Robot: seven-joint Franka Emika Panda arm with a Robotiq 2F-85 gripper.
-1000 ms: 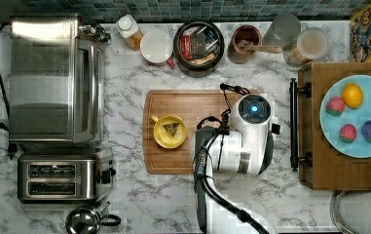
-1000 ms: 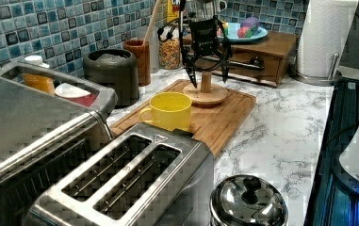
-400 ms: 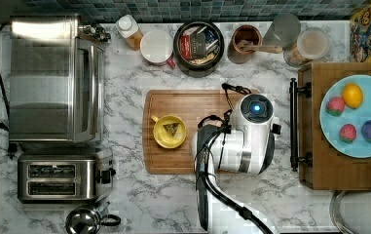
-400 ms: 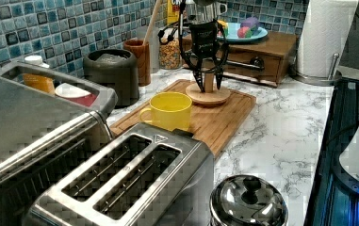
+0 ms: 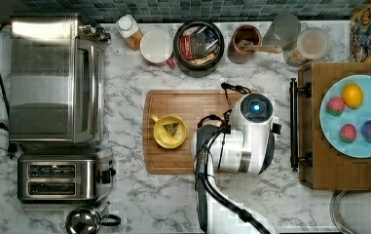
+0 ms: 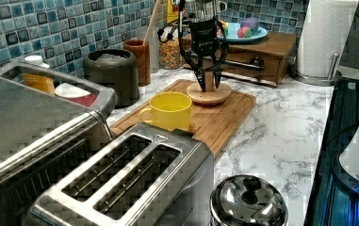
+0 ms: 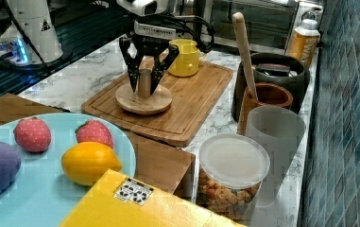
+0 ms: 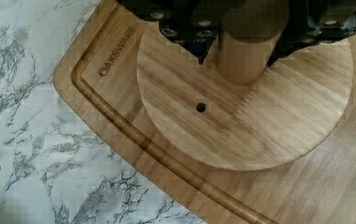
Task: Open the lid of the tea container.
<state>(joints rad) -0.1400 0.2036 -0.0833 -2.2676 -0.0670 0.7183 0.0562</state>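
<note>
Under our gripper (image 7: 144,85) sits the lid (image 7: 143,100) on the cutting board (image 7: 192,104), fingers bracketing its knob, apparently touching.

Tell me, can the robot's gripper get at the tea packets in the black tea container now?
Probably yes. The lid sits on the cutting board, so the tea container is open on top, but the gripper straddles the lid's knob.
</note>
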